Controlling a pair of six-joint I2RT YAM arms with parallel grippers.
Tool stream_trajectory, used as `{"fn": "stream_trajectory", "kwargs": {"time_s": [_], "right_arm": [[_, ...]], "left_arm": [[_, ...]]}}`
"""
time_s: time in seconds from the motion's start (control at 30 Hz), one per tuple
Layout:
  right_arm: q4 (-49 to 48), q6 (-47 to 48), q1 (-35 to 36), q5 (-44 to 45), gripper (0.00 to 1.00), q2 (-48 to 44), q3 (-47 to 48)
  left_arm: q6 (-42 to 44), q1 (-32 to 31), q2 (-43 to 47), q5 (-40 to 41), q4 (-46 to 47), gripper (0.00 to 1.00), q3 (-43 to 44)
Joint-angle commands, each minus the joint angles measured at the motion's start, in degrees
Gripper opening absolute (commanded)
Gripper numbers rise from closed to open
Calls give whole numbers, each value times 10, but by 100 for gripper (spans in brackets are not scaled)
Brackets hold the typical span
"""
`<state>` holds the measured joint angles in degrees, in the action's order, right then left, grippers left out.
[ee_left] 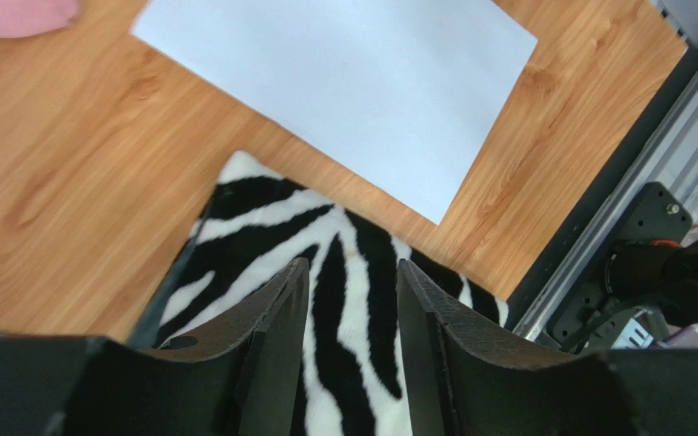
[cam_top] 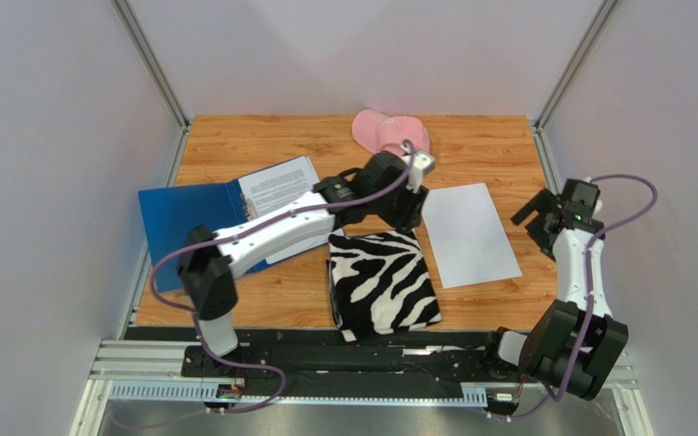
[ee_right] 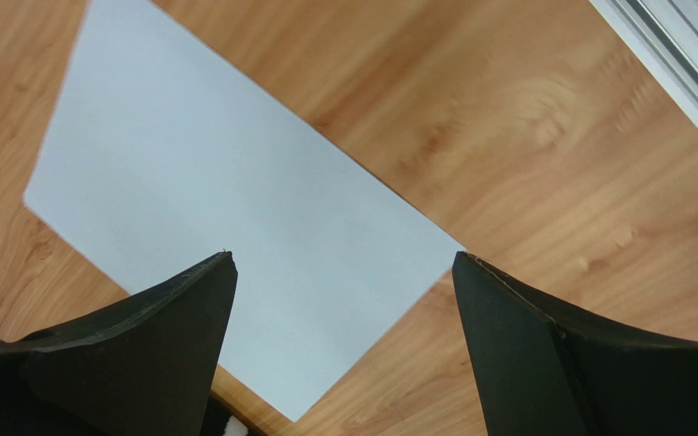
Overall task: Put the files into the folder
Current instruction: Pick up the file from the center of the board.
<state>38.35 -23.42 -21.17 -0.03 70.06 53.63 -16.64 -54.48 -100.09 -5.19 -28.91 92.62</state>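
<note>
The blue folder [cam_top: 184,222] lies open at the table's left, with a printed sheet [cam_top: 280,182] on its right half. One white sheet [cam_top: 469,234] lies face down at centre right; it also shows in the left wrist view [ee_left: 343,91] and the right wrist view [ee_right: 216,209]. My left gripper [cam_top: 410,216] hovers at the sheet's left edge, over the far end of the zebra cloth [ee_left: 362,272]. Its jaws are a little apart and empty [ee_left: 353,268]. My right gripper [cam_top: 535,225] is wide open and empty [ee_right: 343,259], just right of the sheet's right edge.
The zebra-striped folded cloth [cam_top: 383,283] lies near the front centre, just left of the sheet. A pink cap [cam_top: 389,132] sits at the back centre. Metal rails [cam_top: 325,363] run along the near edge and the cage posts stand at the table's sides.
</note>
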Motion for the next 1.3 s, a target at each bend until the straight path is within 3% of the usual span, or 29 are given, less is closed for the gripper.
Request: {"fn": "stream_trajectory", "kwargs": {"time_s": [0.0,0.07,0.23,0.33,0.43,0.6,0.83,1.03,1.27], "right_arm": [[-4,-23,-37,-63,93,-68,-49],[-44,-5,-12,-79,93,-75,-70],[-73,69,173,-2,88,49,-13],[-64,107,256,57,83,137,52],[-79,104,281,36,71,187,91],[-65,151,363,63,55,293,175],[-33,195,404,67,29,368,228],[-23,212,414,72,38,372,213],[-39,210,414,63,31,380,189]], "left_arm": [[15,-34,-103,2,-1,49,99],[2,-34,-136,-7,-17,49,134],[-49,-8,-114,-36,-50,51,153],[-83,31,-40,-61,-21,52,77],[-121,87,29,-89,9,53,-38],[-141,159,82,-140,31,53,-107],[-136,187,100,-168,35,54,-122],[-136,192,98,-181,41,54,-130],[-141,192,97,-197,49,54,-131]]}}
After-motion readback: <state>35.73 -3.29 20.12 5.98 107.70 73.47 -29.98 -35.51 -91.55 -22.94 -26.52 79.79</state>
